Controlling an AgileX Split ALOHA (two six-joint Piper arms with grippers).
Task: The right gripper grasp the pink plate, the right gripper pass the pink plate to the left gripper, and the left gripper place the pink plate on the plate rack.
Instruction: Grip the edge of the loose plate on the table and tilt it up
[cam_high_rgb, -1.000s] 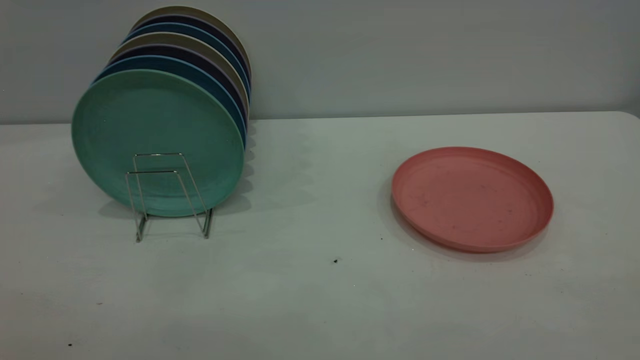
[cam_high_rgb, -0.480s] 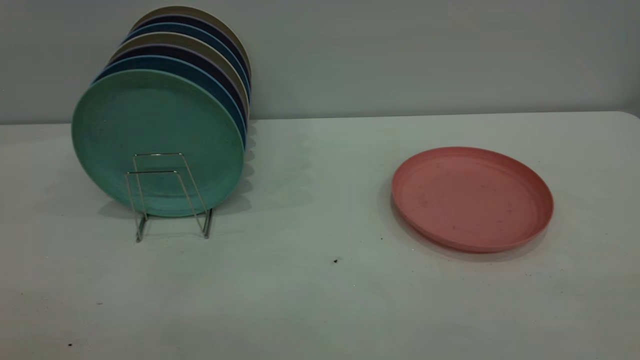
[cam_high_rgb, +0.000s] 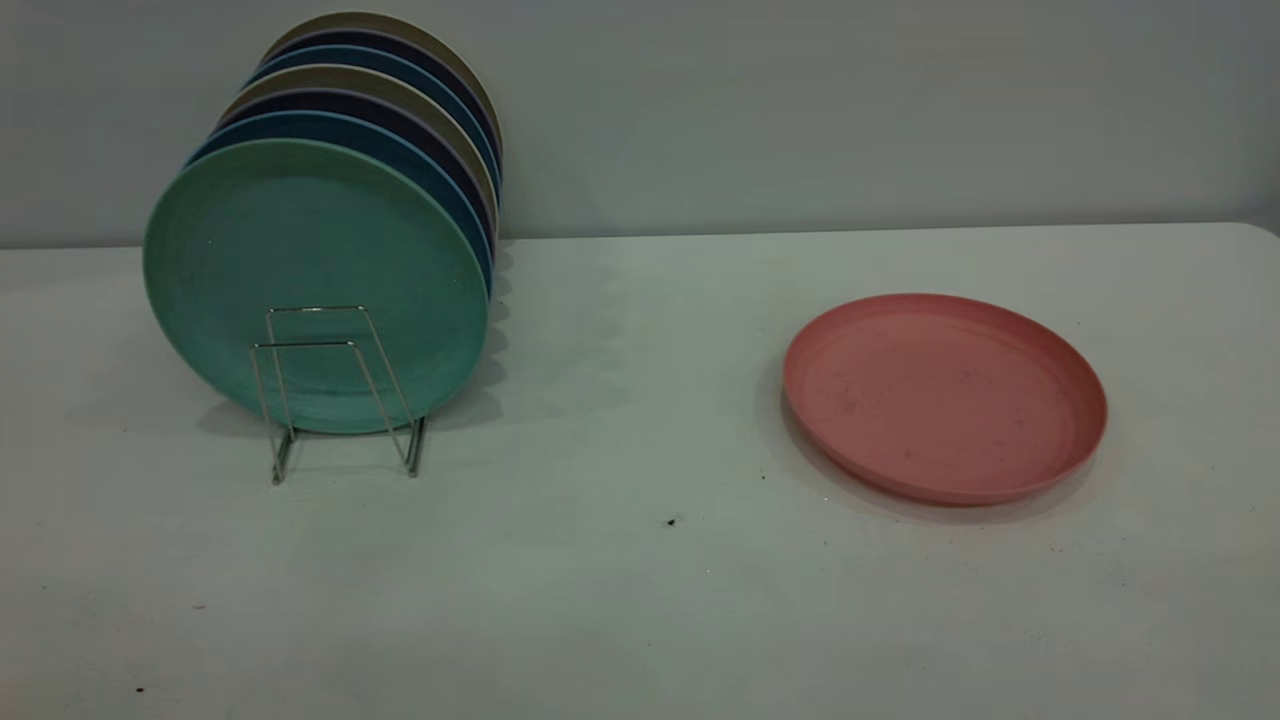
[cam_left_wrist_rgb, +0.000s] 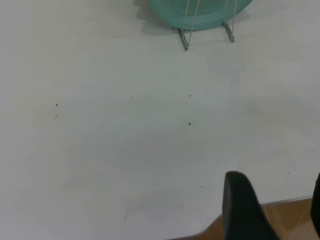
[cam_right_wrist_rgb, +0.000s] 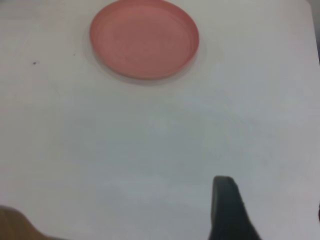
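Silver wire forms the plate rack (cam_high_rgb: 340, 390), which is seen at the left of the bench (cam_high_rgb: 640, 600) in the exterior view, with its two front loops standing empty. Directly behind those loops a teal-green plate (cam_high_rgb: 315, 250) is held upright on edge, and behind it a row of further plates (cam_high_rgb: 420, 120) in dark blue, navy and beige is stacked upright toward the grey wall (cam_high_rgb: 850, 110). In the left wrist view the feet of the rack (cam_left_wrist_rgb: 206, 30) and the lower edge of the teal-green plate (cam_left_wrist_rgb: 210, 12) are seen well away from the left end effector (cam_left_wrist_rgb: 272, 210), which is held over the near edge of the bench (cam_left_wrist_rgb: 125, 125); its two dark fingers are seen apart with nothing between them. A small dark speck (cam_high_rgb: 671, 521) lies on the bench between rack and plate. At the right, the pink plate (cam_high_rgb: 945, 395) lies flat on the bench, rim upward, well apart from the rack and untouched. In the right wrist view the pink plate (cam_right_wrist_rgb: 144, 39) is seen well apart from the right end effector (cam_right_wrist_rgb: 270, 210); one dark finger and only a sliver of the other are shown, spread apart and holding nothing.
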